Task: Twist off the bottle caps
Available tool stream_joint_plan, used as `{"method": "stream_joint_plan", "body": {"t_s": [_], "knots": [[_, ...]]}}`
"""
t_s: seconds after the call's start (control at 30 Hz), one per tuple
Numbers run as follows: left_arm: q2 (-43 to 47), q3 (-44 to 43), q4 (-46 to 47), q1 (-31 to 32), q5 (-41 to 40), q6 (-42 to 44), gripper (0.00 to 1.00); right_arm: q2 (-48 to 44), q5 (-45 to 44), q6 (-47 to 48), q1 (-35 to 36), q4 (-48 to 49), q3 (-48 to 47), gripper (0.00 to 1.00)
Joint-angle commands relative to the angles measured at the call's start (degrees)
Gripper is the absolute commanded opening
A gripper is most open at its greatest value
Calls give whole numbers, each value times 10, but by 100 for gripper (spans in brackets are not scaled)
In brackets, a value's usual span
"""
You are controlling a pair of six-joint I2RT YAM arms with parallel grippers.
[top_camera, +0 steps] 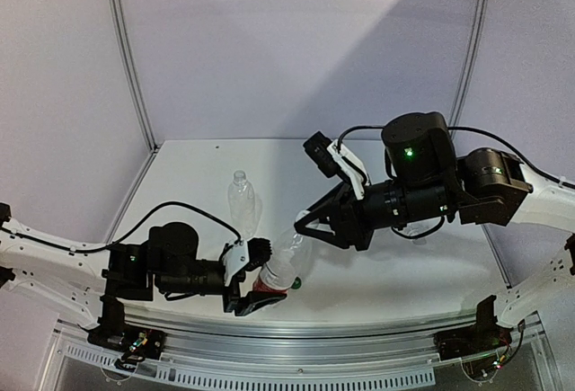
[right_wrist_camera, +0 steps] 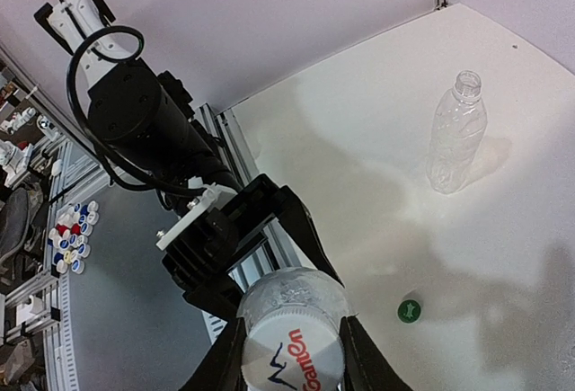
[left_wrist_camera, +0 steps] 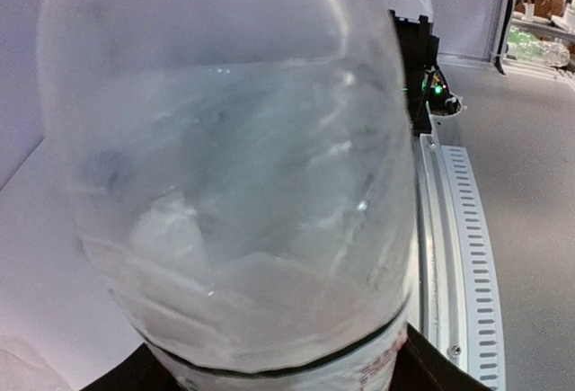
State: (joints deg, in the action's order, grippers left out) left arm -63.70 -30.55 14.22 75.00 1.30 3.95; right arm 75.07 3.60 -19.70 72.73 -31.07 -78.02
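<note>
Near the table (top_camera: 377,270) front, left gripper (top_camera: 263,274) grasping red-labelled bottle (top_camera: 292,261); right gripper (top_camera: 304,223) clenched on its white cap

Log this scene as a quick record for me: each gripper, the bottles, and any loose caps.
left gripper: closed on the red-label bottle, holding it tilted
right gripper: shut, at that bottle's upper end; it grips the white cap
open bottle: upright on the table, uncapped, standing apart from both grippers
green cap: loose on the table
</note>
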Motion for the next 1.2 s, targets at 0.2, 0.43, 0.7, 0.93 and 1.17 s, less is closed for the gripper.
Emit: {"method": "stream_joint_plan", "body": {"t_s": [0.2,0.43,0.7,0.93,1.17], "knots": [[-3,-10,-15,3,-9,17,56,-7,1,0,0,-6,7,29],[-24,-35,-65,5,-92,26,49,-48,-64,29,-6,-135,-40,77],[-63,-50,-84,41,-217,62,44,-50,70,-81,-100,-202,-34,65],[-122,-68,-79,91,-325,103,33,-11,158,-120,-125,-198,-11,62],[-131,-68,-72,102,-349,109,30,11,192,-130,-126,-173,5,60]]}}
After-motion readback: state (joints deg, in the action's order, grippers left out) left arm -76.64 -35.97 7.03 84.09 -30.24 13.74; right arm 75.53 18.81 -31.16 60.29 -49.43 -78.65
